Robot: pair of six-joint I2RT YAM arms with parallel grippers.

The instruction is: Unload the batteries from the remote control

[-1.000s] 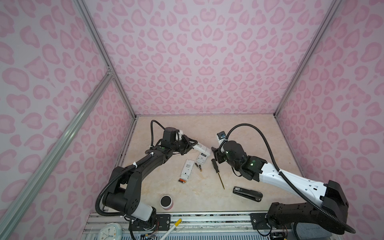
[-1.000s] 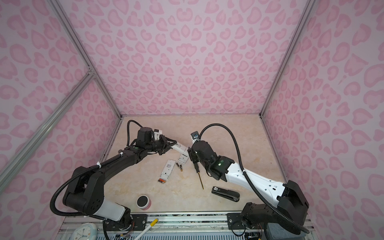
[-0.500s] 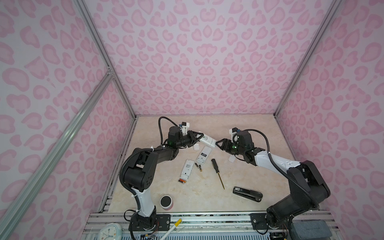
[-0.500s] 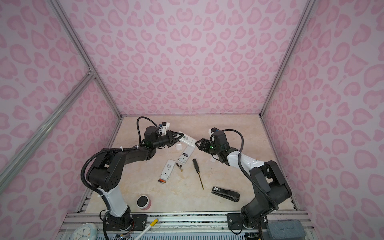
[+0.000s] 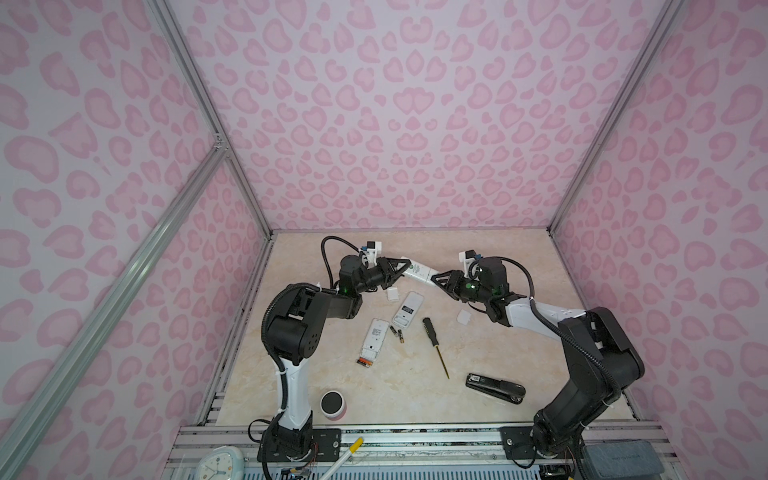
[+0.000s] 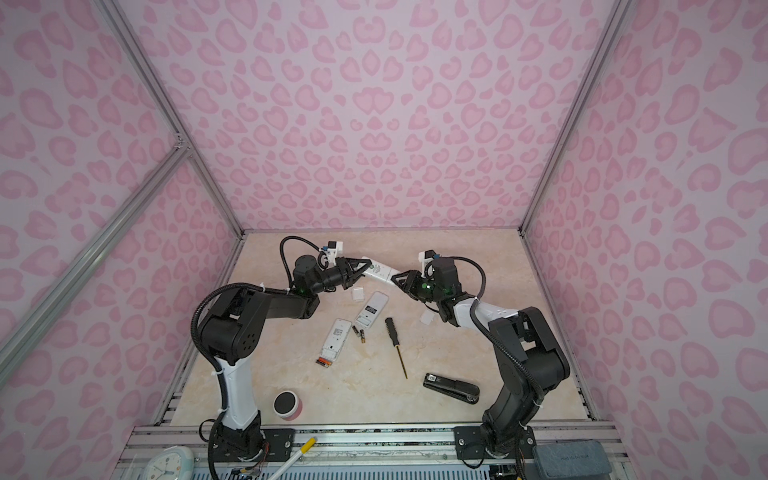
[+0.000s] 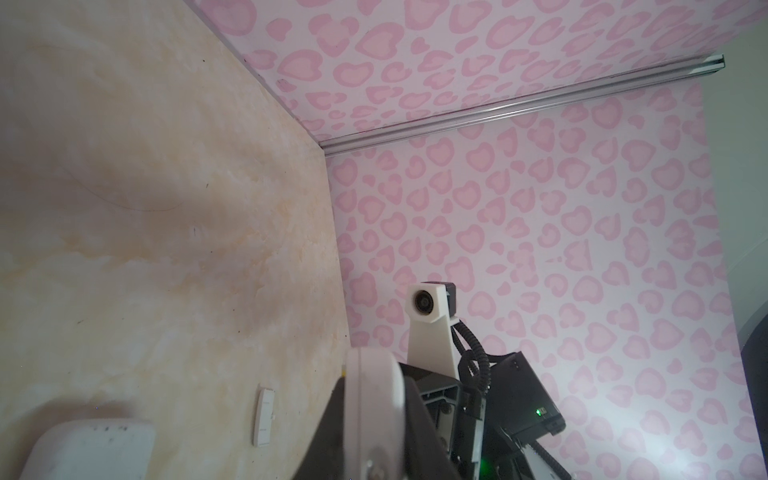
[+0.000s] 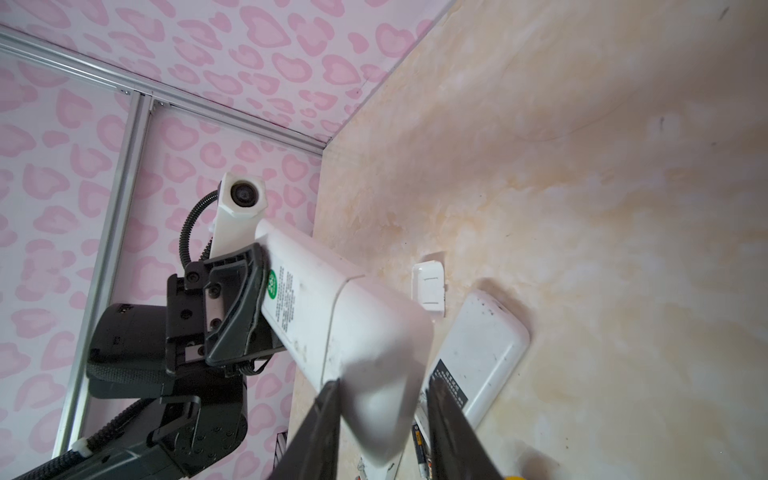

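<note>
**Remote braced in the air between both arms**

Above the back of the table point(image 5: 415, 411), you have a white remote point(image 5: 419, 271) lifted clear and spanning the gap between the two arms. The left end effector point(image 5: 406, 265) is clenched on one end, likely to brace the body while the other arm works on the cover end. That cover appears to be on, so any batteries inside are hidden. The right end effector point(image 5: 435, 277) straddles that end. One of its fingers point(image 8: 322, 419) touches the casing, but the pair is not squeezing yet. Two loose batteries point(image 5: 397, 334) lie on the table between two other remotes point(image 5: 408, 308), well apart from both end effectors.
</note>
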